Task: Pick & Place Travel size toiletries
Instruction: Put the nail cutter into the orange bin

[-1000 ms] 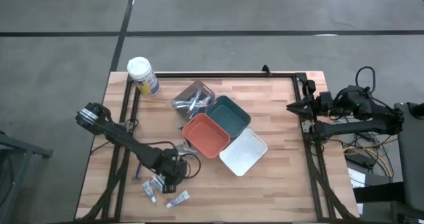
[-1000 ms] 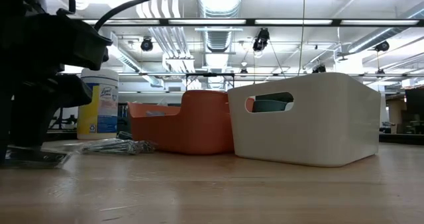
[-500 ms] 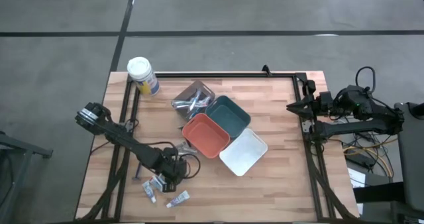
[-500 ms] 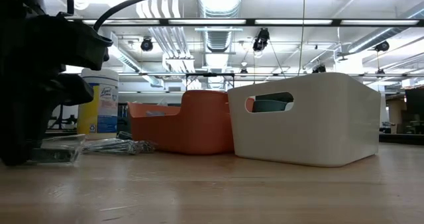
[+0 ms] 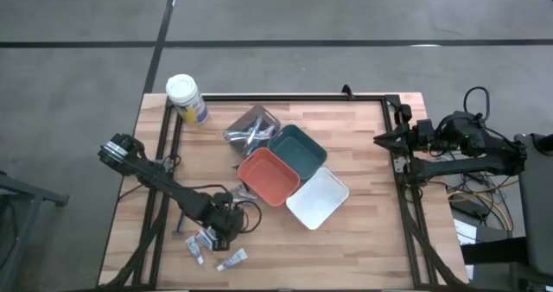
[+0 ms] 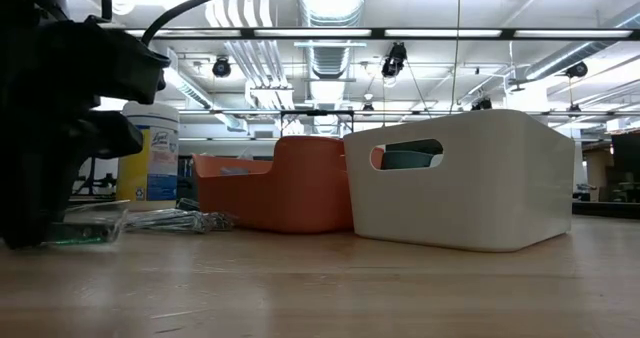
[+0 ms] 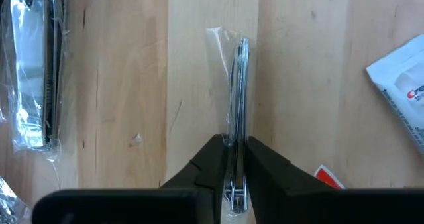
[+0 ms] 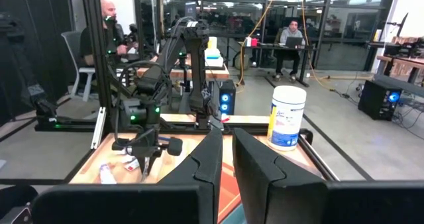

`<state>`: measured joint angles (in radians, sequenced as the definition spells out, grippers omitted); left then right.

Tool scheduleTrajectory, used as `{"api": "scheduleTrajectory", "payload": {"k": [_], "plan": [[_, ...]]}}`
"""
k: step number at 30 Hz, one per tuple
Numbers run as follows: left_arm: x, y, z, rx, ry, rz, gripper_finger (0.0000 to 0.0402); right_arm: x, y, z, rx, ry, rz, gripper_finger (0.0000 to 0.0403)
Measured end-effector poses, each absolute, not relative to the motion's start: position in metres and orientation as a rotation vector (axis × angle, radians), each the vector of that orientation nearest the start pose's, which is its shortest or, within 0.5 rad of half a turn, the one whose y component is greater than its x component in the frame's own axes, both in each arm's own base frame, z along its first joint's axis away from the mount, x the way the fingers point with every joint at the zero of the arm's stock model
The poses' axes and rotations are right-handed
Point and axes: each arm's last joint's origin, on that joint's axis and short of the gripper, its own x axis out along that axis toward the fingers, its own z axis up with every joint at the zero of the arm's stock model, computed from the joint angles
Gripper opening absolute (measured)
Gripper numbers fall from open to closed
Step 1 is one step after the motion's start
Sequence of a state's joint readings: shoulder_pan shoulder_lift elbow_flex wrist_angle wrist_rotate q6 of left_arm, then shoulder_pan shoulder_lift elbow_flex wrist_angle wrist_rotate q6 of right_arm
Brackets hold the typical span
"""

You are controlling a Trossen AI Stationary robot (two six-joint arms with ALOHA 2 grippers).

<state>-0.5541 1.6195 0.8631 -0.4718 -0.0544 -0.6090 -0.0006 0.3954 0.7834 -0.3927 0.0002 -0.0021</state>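
Note:
My left gripper [image 5: 221, 229] is low over the table's near left part, shut on a slim metal piece in a clear wrapper [image 7: 237, 98]. Around it lie small white tubes [image 5: 232, 259] [image 5: 196, 250], also a wrapped metal clipper [image 7: 33, 71] and a white tube [image 7: 404, 85] in the left wrist view. More wrapped toiletries [image 5: 251, 128] lie in a heap by the teal tray. My right gripper [image 5: 380, 139] waits shut over the table's right part. My left gripper pinches the wrapped metal piece at one end [image 7: 233, 139] between its two fingers, which come from above, one on each of its thin sides. The rest of the piece reaches out past the fingertips. In the low view the wrapper [image 6: 90, 224] sits just at the table top.
An orange tray [image 5: 268, 176], a teal tray [image 5: 297, 149] and a white tray [image 5: 317, 197] stand together mid-table. A white-lidded canister [image 5: 186, 98] stands at the far left corner. Bare wood lies along the near edge and on the right.
In the low view the clear-wrapped piece under my left gripper lay flat on the table a second ago. It now sits a little higher and sticks out from beside the gripper. It has kept still over the last half second.

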Motion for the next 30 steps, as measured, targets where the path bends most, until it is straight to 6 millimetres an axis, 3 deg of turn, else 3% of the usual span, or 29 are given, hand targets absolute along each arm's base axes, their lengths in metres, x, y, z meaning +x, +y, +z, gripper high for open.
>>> {"api": "scheduleTrajectory", "payload": {"k": [17, 30], "plan": [[0.259, -0.154, 0.181, -0.041, 1.119, -0.138, 0.0045, 0.077, 0.000, 0.353, -0.002, 0.005, -0.001, 0.0034], [0.292, -0.147, 0.226, 0.129, 0.945, -0.242, 0.0046, 0.077, 0.000, 0.353, -0.001, 0.005, -0.001, 0.0034]]}}
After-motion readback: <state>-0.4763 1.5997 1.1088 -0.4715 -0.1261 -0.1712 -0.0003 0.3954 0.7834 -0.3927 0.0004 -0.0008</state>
